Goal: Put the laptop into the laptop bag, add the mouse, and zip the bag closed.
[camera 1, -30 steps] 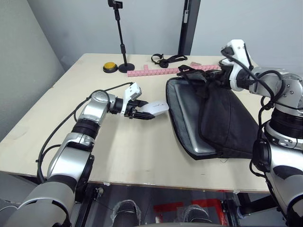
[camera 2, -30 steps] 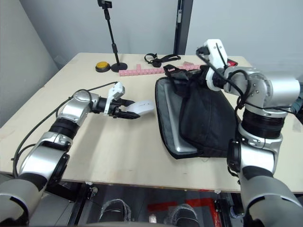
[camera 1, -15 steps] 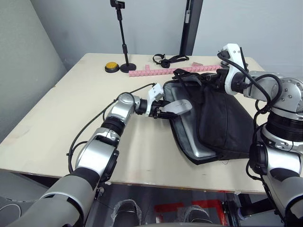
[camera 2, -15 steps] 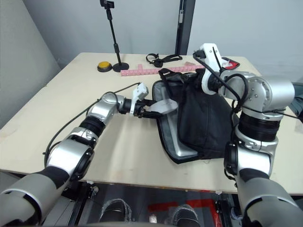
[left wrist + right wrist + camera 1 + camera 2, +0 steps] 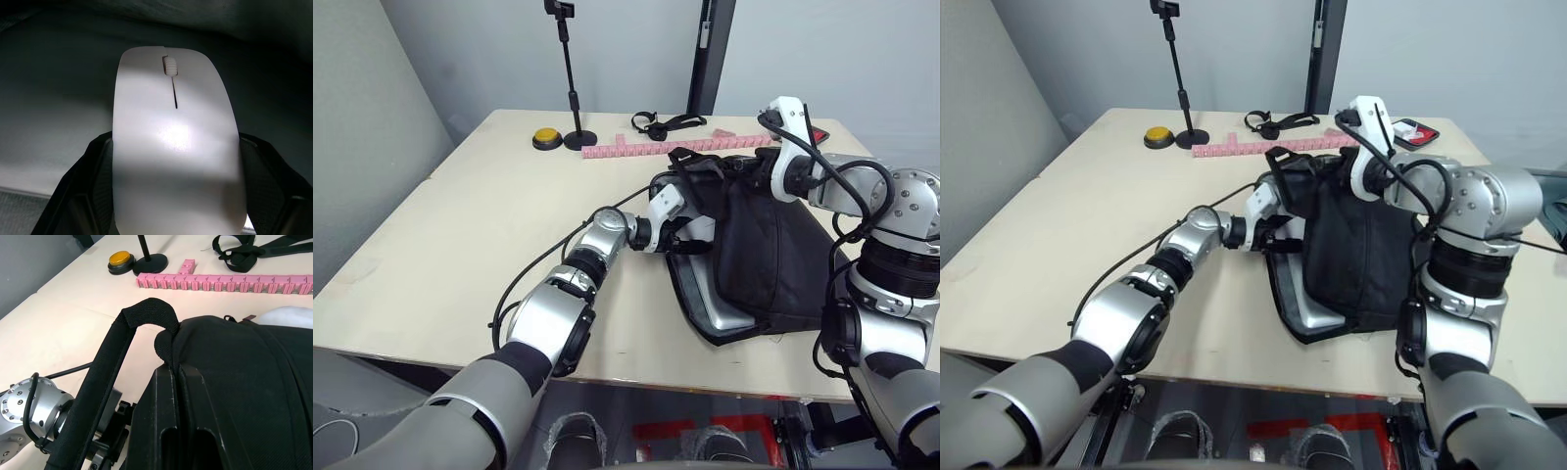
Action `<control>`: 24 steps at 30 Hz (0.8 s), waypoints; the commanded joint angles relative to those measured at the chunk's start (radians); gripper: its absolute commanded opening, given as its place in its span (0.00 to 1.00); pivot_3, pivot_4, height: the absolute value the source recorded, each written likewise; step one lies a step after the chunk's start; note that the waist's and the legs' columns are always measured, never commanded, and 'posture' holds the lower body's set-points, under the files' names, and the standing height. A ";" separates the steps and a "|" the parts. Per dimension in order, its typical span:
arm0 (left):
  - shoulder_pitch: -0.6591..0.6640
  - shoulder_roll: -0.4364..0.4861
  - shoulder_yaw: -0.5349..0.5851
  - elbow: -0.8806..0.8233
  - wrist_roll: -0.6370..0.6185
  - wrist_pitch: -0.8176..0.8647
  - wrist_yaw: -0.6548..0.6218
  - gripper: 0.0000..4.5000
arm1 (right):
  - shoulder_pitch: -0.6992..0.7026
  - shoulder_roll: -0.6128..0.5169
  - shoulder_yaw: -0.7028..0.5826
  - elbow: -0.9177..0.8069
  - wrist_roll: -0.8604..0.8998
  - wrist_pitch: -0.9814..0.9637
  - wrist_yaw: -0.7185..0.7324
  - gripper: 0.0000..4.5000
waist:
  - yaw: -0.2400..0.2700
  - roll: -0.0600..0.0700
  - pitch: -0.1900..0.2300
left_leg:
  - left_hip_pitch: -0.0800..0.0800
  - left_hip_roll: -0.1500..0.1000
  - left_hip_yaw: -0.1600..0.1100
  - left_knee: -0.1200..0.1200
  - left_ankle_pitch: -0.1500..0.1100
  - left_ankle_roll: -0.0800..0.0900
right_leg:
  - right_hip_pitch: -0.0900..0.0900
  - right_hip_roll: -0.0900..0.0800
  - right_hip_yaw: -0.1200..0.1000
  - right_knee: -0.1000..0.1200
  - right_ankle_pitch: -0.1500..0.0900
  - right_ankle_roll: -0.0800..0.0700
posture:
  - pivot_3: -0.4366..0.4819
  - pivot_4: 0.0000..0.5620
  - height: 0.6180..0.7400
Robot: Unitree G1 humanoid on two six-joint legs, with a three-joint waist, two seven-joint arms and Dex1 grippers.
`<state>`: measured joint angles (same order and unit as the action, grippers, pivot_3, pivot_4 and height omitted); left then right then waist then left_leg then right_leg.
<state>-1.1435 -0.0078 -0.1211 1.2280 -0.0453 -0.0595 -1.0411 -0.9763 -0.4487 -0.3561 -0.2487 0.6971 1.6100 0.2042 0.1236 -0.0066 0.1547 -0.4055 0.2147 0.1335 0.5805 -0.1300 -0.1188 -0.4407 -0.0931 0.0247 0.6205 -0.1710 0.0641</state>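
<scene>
bag point(image 5: 773, 255): black, lying on the right half of the table point(image 5: 460, 225), top flap lifted so the mouth gapes toward the left arm; handle point(image 5: 120, 362) arched up at the far edge.
laptop point(image 5: 729, 315): silver-grey, already inside the bag, one corner and edge showing at the open mouth.
mouse point(image 5: 173, 142): white, flat, scroll wheel pointing away from the wrist; pinched between the left fingers, inside the bag's mouth, above the grey laptop lid.
left gripper point(image 5: 690, 233): reaching in under the raised flap, closed on the mouse from both sides.
right gripper point(image 5: 176, 377): fingers pressed together on the bag's upper fabric beside the handle, holding the flap raised.
far edge of table: yellow button point(image 5: 544, 137), black stand point(image 5: 570, 78), pink block strip point(image 5: 675, 147), coiled black strap point(image 5: 666, 122).
</scene>
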 commanded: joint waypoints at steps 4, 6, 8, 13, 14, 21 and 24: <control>-0.065 -0.058 0.032 0.042 0.012 -0.031 0.051 0.63 | -0.035 0.015 -0.052 -0.080 0.086 0.004 -0.044 0.00 | -0.001 0.000 0.000 | 0.000 0.000 0.000 0.000 0.000 0.000 | 0.000 0.000 0.000 0.000 0.000 0.000 | 0.48 0.27 0.99; -0.069 -0.070 0.037 0.046 0.013 -0.028 0.053 0.63 | -0.035 0.017 -0.054 -0.080 0.099 0.004 -0.057 0.00 | -0.002 0.000 0.000 | 0.000 0.000 0.000 0.000 0.000 0.000 | 0.000 0.000 0.000 -0.001 0.000 0.000 | 0.48 0.27 0.99; -0.068 -0.077 0.046 0.049 0.014 -0.020 0.055 0.63 | -0.032 0.018 -0.056 -0.081 0.112 0.004 -0.071 0.00 | -0.004 0.000 0.000 | 0.000 0.000 0.000 -0.001 0.000 0.000 | 0.000 0.000 0.000 -0.001 0.000 0.000 | 0.48 0.27 0.99; -0.048 -0.059 0.069 0.045 0.008 0.000 0.053 0.98 | -0.020 0.009 -0.059 -0.078 0.137 0.004 -0.097 0.00 | -0.003 0.000 0.000 | 0.000 0.000 0.000 -0.001 0.000 0.000 | 0.000 0.000 0.000 -0.001 0.000 0.000 | 0.48 0.27 0.99; -0.043 -0.052 0.065 0.043 0.018 -0.011 0.063 0.98 | -0.018 0.006 -0.059 -0.077 0.142 0.004 -0.100 0.00 | -0.003 0.000 0.000 | 0.000 0.000 0.000 -0.001 0.000 0.000 | 0.000 0.000 0.000 -0.001 0.000 0.000 | 0.48 0.27 0.99; -0.016 0.037 0.063 -0.010 0.021 -0.005 -0.027 0.98 | -0.019 -0.005 -0.058 -0.062 0.156 0.004 -0.104 0.00 | -0.001 0.000 0.000 | 0.000 0.000 0.000 -0.001 0.000 0.000 | 0.000 0.000 0.000 -0.002 0.000 0.000 | 0.48 0.27 0.99; 0.005 0.096 0.059 -0.075 0.011 0.023 -0.116 0.98 | -0.022 -0.009 -0.055 -0.053 0.153 0.004 -0.098 0.00 | -0.006 0.000 0.000 | 0.000 0.000 0.000 -0.002 0.000 0.000 | 0.000 0.000 0.000 -0.002 0.000 0.000 | 0.48 0.27 0.99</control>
<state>-1.1405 0.0699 -0.0616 1.2112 -0.0251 -0.0479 -1.1107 -0.9701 -0.4433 -0.3763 -0.2643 0.8277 1.6099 0.0979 0.1176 -0.0065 0.1547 -0.4053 0.2149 0.1336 0.5781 -0.1301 -0.1190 -0.4411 -0.0928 0.0243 0.6185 -0.1709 0.0643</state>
